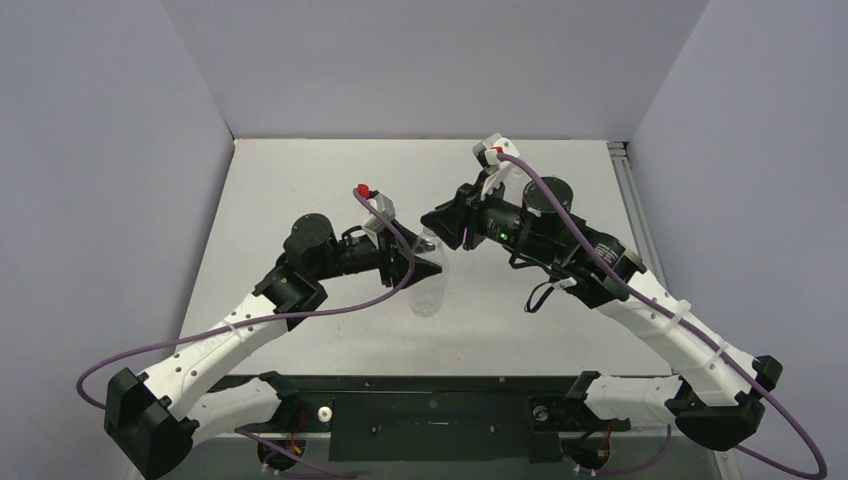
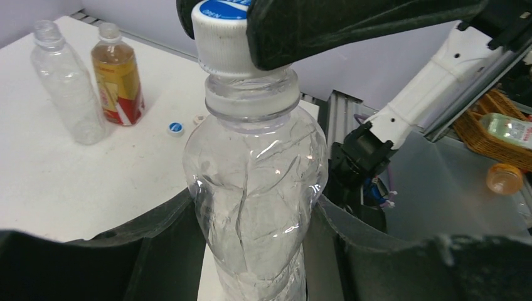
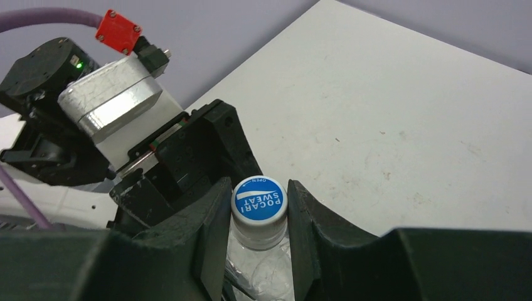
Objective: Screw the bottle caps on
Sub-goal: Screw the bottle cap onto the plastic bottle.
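Note:
My left gripper (image 2: 254,221) (image 1: 425,268) is shut on the body of a crumpled clear bottle (image 2: 254,182) (image 1: 428,296), holding it above the table. A blue-and-white bottle cap (image 3: 258,202) (image 2: 219,31) sits on its neck. My right gripper (image 3: 259,195) (image 1: 438,226) is shut on that cap, one finger on each side. In the left wrist view, a second clear bottle (image 2: 63,81) with an open neck and an amber bottle (image 2: 118,81) with a red band stand on the table. A small blue-and-white cap (image 2: 175,128) and a white cap (image 2: 199,118) lie beside them.
The white table (image 1: 300,190) is walled in grey at the back and on both sides. Past its edge, the left wrist view shows a wicker basket (image 2: 483,128) holding a bottle, and an orange-capped container (image 2: 505,179) lower down. The right arm's white link (image 2: 433,81) crosses there.

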`<state>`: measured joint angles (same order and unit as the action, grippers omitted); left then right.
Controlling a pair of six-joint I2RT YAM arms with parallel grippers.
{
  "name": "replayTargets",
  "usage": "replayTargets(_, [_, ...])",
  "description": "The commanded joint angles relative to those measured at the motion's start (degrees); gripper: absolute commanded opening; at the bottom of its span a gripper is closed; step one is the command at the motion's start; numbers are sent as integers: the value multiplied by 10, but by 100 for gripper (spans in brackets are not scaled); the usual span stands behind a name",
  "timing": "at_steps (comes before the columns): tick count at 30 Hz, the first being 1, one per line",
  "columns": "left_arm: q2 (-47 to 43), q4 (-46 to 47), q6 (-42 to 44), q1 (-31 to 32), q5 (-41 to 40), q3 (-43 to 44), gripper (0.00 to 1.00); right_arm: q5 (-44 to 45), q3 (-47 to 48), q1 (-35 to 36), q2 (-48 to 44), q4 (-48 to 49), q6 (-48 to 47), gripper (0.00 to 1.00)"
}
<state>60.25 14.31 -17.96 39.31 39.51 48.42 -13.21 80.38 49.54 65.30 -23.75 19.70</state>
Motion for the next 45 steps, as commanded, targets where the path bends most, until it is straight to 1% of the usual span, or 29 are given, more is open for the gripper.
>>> replayTargets(1, [-14,20,43,7,-136,56,0,48,22,41,33,-72,27,7])
replayTargets(4, [-11,7,54,11,-207,63,0,119,48,61,56,-103,36,6])
replayTargets(9, [2,16,57,16,-307,73,0,215,73,79,87,-130,67,6])
replayTargets(12, [17,16,56,19,-336,83,0,295,105,103,119,-162,74,6])
replayTargets(14, [27,19,55,20,-351,89,0,323,117,113,133,-171,79,7])
replayTargets(20, [45,25,68,29,-369,94,0,351,149,123,160,-187,90,9])
replayTargets(22, [46,26,74,31,-377,90,0,356,160,124,166,-195,92,12])
replayTargets(26, [48,28,76,31,-389,83,0,367,168,125,168,-199,97,19])
replayTargets(34, [49,26,81,31,-390,75,0,379,172,125,158,-198,101,33])
replayTargets(45, [41,23,90,32,-359,62,0,394,171,125,134,-188,101,52])
